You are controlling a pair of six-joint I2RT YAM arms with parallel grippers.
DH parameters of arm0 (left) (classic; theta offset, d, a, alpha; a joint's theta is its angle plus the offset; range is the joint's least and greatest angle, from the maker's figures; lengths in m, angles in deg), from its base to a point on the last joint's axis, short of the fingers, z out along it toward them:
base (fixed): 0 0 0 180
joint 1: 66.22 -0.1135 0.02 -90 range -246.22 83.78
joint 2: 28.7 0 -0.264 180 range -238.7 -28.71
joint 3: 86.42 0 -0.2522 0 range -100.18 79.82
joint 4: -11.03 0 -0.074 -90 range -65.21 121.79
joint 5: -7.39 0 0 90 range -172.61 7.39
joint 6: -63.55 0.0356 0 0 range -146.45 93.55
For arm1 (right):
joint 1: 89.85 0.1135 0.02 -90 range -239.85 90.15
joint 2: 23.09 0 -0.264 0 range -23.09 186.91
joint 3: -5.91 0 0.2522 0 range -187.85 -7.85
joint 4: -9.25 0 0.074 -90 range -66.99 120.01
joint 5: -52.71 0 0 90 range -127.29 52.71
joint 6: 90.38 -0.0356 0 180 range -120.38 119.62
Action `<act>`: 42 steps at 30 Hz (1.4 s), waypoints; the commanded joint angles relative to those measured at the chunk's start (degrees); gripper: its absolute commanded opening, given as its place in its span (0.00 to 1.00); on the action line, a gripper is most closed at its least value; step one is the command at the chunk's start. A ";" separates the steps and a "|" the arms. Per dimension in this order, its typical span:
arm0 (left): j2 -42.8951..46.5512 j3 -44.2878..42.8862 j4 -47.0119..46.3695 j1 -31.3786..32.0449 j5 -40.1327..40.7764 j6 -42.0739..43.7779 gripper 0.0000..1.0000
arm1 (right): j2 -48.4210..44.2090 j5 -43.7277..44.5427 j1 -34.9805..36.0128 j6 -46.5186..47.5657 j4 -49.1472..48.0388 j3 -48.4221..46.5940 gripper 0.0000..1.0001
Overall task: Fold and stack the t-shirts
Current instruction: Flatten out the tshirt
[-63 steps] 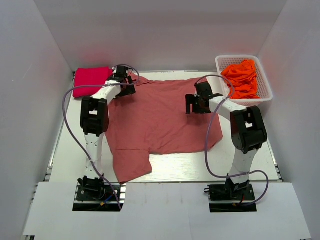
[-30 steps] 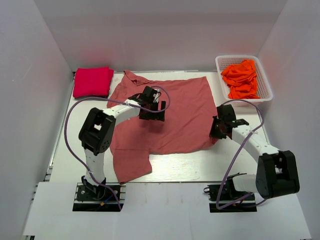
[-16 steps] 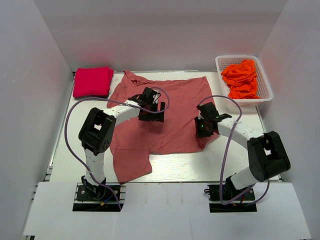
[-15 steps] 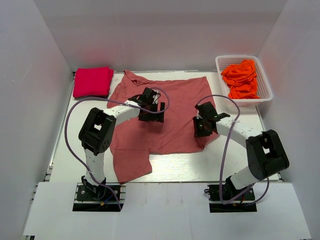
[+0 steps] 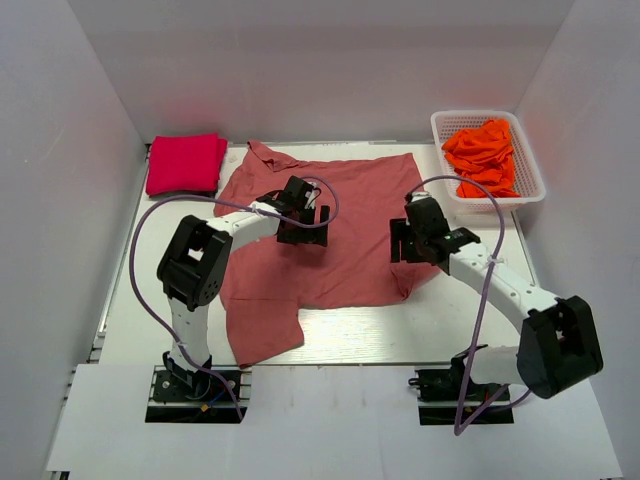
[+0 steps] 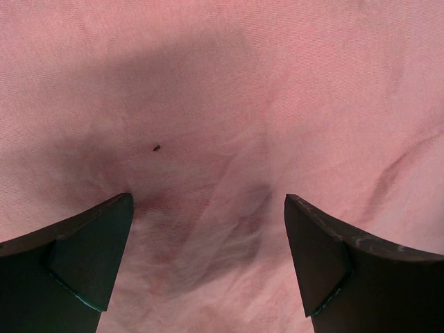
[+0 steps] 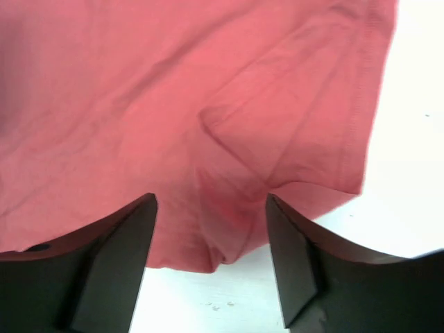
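Note:
A dusty salmon-pink t-shirt (image 5: 330,225) lies spread flat on the white table, one sleeve toward the near left. My left gripper (image 5: 303,228) is open and pressed down on the shirt's middle; the left wrist view shows its fingers (image 6: 76,257) apart on the cloth (image 6: 229,90). My right gripper (image 5: 406,246) is open over the shirt's near right corner; in the right wrist view (image 7: 211,243) a small fold of hem (image 7: 229,229) lies between the jaws. A folded crimson-pink shirt (image 5: 186,163) sits at the back left. Orange shirts (image 5: 485,155) lie in a basket.
A white plastic basket (image 5: 530,160) stands at the back right against the wall. White walls enclose the table on three sides. Bare table (image 5: 400,335) shows in front of the salmon shirt and to its right (image 7: 409,173).
My right gripper moved toward the near side over the shirt's near right corner, which now lies tucked slightly inward. My left gripper came from the collar to the shirt's middle and has held there.

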 commanded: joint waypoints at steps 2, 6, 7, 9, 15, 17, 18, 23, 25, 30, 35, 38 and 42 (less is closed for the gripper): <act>-1.01 1.38 -0.01 -0.28 -0.23 -0.30 1.00 | 0.27 1.44 -2.91 -3.89 3.86 1.09 0.68; -1.01 1.38 -0.01 -0.28 0.30 -0.30 1.00 | 2.91 1.18 -5.20 -7.32 7.74 0.82 0.63; -1.53 1.38 -0.01 -0.28 0.30 -0.30 1.00 | 3.52 -1.00 -5.90 -7.50 7.05 1.43 0.61; -1.53 1.38 0.51 -0.28 0.30 -0.30 1.00 | 3.97 -4.61 -6.08 -7.76 5.99 1.96 0.60; -2.06 1.38 0.52 -0.28 0.30 -0.30 1.00 | 8.18 -9.81 -6.26 -7.76 4.05 2.40 0.55; -2.06 1.90 0.52 -0.28 0.83 -0.83 1.00 | 8.54 -9.55 -6.26 -8.99 4.75 2.67 0.50; -2.06 1.91 0.52 -0.28 0.83 -0.83 1.00 | 8.80 -8.42 -6.26 -9.43 5.01 2.93 0.47; -2.06 2.43 0.52 -0.28 0.83 -0.83 1.00 | 7.49 -5.68 -6.70 -12.68 5.45 3.64 0.21; -2.06 2.43 0.52 -0.28 1.35 -0.83 1.00 | 6.44 -4.81 -6.87 -13.21 5.89 3.37 0.14; -2.06 3.04 0.52 -0.81 1.88 -0.83 1.00 | 3.89 0.20 -7.23 -15.49 10.01 3.37 0.09; -2.06 3.67 0.52 -0.81 1.88 -1.36 1.00 | -0.16 3.63 -8.45 -17.34 11.96 4.95 0.00; -2.06 3.67 0.52 -0.81 2.50 -1.36 1.00 | -1.30 5.56 -9.25 -20.23 15.11 5.57 0.00; -2.59 3.67 1.13 -0.81 3.72 -1.88 1.00 | -1.04 9.60 -10.21 -26.65 23.28 7.15 0.01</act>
